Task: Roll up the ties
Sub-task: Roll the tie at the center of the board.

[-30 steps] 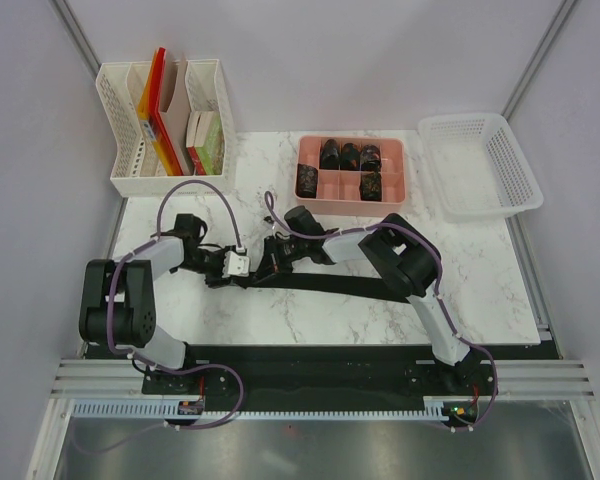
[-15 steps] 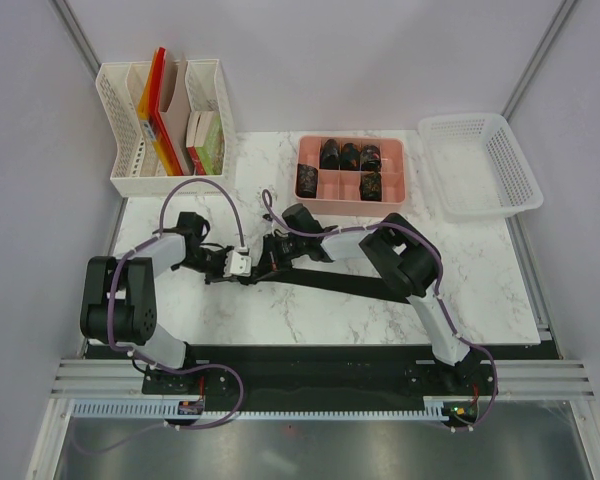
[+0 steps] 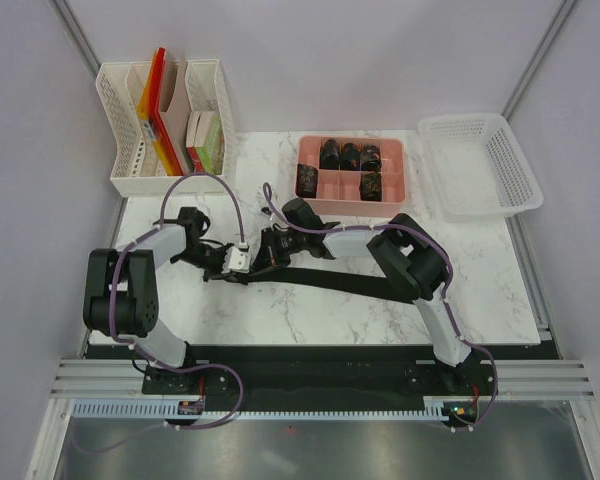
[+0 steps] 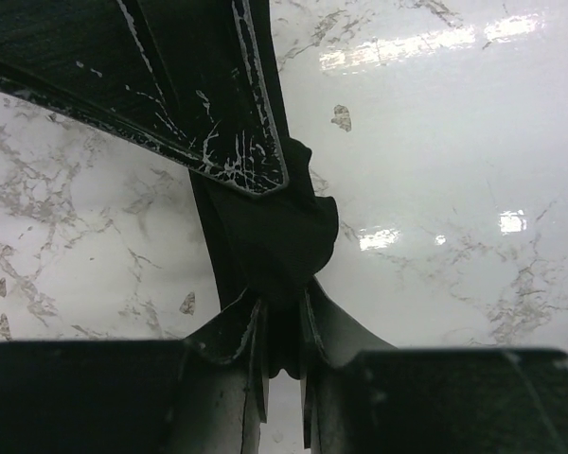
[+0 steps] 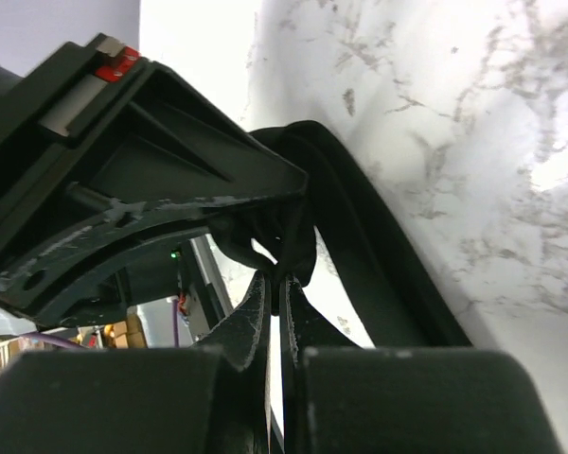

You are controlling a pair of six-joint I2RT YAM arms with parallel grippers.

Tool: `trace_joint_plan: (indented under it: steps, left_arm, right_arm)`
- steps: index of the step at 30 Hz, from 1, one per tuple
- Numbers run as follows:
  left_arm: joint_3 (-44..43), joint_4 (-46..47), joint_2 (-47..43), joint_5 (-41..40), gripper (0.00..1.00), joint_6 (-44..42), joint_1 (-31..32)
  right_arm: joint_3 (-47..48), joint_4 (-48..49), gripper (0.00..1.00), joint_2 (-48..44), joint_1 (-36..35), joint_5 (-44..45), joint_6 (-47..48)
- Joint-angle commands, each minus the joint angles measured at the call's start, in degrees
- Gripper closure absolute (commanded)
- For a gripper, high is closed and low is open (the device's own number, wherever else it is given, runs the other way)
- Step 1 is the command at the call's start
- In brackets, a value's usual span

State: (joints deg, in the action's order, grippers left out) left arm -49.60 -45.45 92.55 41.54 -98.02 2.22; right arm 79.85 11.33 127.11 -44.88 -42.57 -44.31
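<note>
One tie lies as a long blackish strip across the marble table, its narrow end gathered at the left. There both grippers meet. My left gripper is shut on that bunched end, and the left wrist view shows the fabric pinched between the left gripper's fingers. From the right, my right gripper comes in tip to tip. In the right wrist view the right gripper pinches a fold of the tie. Several rolled ties sit in the pink tray.
A white file organizer with folders stands at the back left. A white mesh basket sits at the back right beside the pink tray. The left arm's cable loops above the grippers.
My left gripper has closed on the tie's end. The right gripper has shifted slightly toward the back of the table.
</note>
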Motion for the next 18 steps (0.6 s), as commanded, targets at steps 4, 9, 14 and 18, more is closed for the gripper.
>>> trace_joint_plan:
  steps: [4,9,14,18]
  left_arm:
    - [-1.72,-4.64,0.35,-1.37,0.8,-3.23,-0.37]
    - [-2.51,-4.82,0.7,-1.11,0.68,-2.8,-0.81]
    - [-3.92,-4.82,0.61,0.12,0.47,-0.33,-3.7]
    - [-4.19,-4.65,1.14,0.12,0.37,-0.24,-5.47]
  right_arm:
    - [2.06,-3.95,0.99,2.35,1.29,4.68,4.76]
    - [3.2,-8.16,1.0,4.11,1.64,6.88,7.31]
    - [3.73,-10.72,1.0,6.04,1.64,8.37,8.02]
    - [3.73,-11.24,1.0,6.57,1.64,8.47,8.1]
